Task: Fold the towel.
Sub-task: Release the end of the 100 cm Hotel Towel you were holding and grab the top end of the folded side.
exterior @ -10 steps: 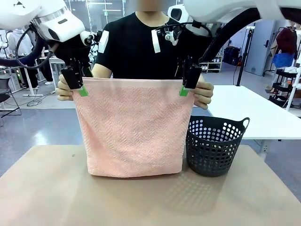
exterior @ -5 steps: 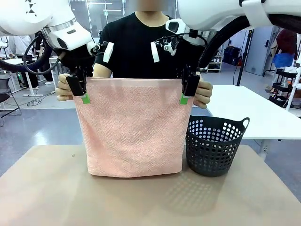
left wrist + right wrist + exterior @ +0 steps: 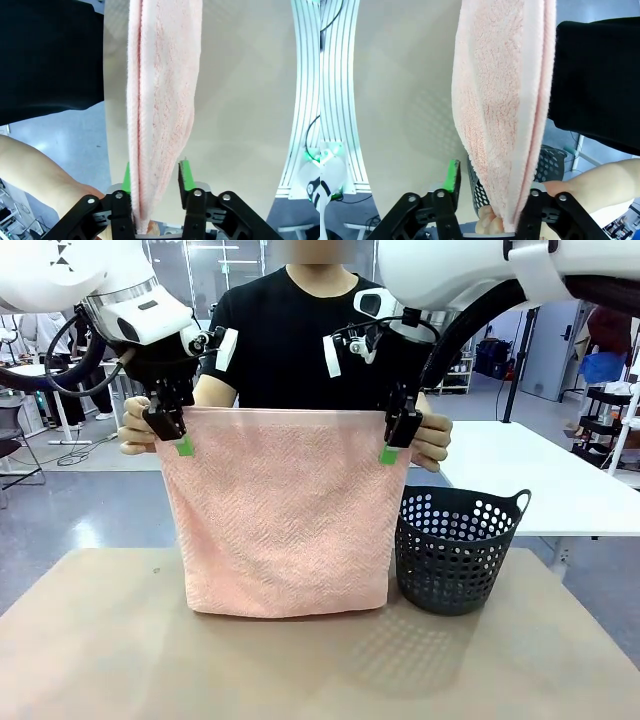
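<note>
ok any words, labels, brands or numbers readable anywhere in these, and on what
No text can be read in these pictures.
The towel has plain weave and no label.
The basket has no print.
The white tags by the wrist cameras look blank.
The black mark on the left arm's shell is a pattern of shapes, not letters.

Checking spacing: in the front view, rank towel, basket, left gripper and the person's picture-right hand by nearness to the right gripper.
1. towel, between the fingers of the right gripper
2. person's hand, just beside, picture right
3. basket, lower right
4. left gripper, towel's opposite corner
</note>
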Motion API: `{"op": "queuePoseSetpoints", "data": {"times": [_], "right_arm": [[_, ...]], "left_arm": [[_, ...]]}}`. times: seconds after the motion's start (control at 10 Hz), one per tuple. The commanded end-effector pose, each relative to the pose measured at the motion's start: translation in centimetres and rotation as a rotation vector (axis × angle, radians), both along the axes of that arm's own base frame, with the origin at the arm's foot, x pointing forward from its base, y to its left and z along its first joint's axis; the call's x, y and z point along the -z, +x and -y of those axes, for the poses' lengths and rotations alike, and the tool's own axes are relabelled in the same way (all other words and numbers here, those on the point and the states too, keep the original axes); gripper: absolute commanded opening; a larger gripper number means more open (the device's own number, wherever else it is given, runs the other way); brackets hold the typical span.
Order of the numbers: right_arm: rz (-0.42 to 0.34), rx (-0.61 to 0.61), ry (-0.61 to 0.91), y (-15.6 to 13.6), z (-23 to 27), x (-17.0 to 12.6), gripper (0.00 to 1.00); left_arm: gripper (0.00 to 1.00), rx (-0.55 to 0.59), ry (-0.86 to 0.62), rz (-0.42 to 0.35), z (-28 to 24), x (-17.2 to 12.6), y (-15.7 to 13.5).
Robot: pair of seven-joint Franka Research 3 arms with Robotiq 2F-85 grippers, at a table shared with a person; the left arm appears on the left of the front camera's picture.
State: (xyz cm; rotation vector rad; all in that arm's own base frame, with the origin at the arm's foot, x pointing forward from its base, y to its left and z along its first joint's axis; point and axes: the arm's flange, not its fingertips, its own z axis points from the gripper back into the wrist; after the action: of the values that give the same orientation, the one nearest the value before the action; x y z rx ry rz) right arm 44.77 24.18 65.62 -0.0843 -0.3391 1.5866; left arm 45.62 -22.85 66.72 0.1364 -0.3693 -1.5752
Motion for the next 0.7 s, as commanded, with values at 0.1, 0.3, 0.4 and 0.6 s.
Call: {"op": "queuePoseSetpoints", "data": {"times": [0.1, 0.3, 0.4, 0.6], "right_arm": [[-0.008, 0.035, 0.033, -0.12, 0.14, 0.03, 0.05], [-0.01, 0.052, 0.036, -0.01, 0.11, 0.1, 0.0], [-0.009, 0.052, 0.039, 0.03, 0.12, 0.03, 0.0], [-0.022, 0.062, 0.05, 0.37, 0.27, 0.56, 0.0]], "left_arm": [[0.0, -0.009, -0.012, -0.018, -0.25, 0.21, -0.93], [0.0, -0.007, -0.005, -0.019, -0.35, 0.43, -0.95], [0.0, -0.01, -0.008, -0.018, -0.47, 0.46, -0.97], [0.0, -0.048, -0.002, -0.035, -1.04, 1.04, -0.63]]}}
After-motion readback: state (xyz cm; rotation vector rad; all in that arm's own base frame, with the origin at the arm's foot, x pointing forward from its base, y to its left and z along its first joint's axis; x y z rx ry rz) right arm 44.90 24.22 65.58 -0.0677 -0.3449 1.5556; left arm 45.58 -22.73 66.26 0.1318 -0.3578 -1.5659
